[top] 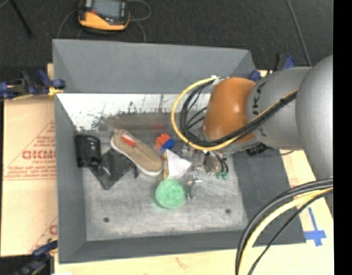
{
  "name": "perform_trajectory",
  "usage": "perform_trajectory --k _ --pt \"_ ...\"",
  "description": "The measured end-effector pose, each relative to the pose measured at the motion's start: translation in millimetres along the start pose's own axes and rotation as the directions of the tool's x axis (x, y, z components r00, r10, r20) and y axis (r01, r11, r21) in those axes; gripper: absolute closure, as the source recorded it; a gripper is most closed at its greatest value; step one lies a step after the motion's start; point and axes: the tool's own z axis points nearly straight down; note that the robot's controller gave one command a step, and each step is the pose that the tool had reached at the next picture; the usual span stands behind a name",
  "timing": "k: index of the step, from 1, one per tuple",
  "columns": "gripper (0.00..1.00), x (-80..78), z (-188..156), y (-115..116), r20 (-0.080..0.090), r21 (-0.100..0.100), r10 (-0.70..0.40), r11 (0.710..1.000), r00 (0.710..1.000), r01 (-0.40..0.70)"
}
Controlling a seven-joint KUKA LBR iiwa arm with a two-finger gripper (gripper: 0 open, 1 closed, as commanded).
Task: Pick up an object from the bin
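Note:
My gripper (pixel 193 183) hangs low over the middle of the bin, under the orange wrist cover. Its metal fingertips sit at the right edge of a round green sponge-like ball (pixel 170 194) on the bin floor. A white angular piece (pixel 177 165) lies just left of the gripper body. Behind that piece a small blue and red thing (pixel 163 141) shows. Whether the tips grip anything is hidden.
A tan oval brush with a white rim and a red mark (pixel 136 150) lies left of centre. Further left are a black crumpled thing (pixel 116 169) and a black block (pixel 86 150). Bare floor lies along the front and right.

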Motion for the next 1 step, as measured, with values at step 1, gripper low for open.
perform_trajectory --k 1 --pt "0.0 -4.5 -3.5 12.6 -0.005 -0.001 -0.018 1.0 1.0 0.018"
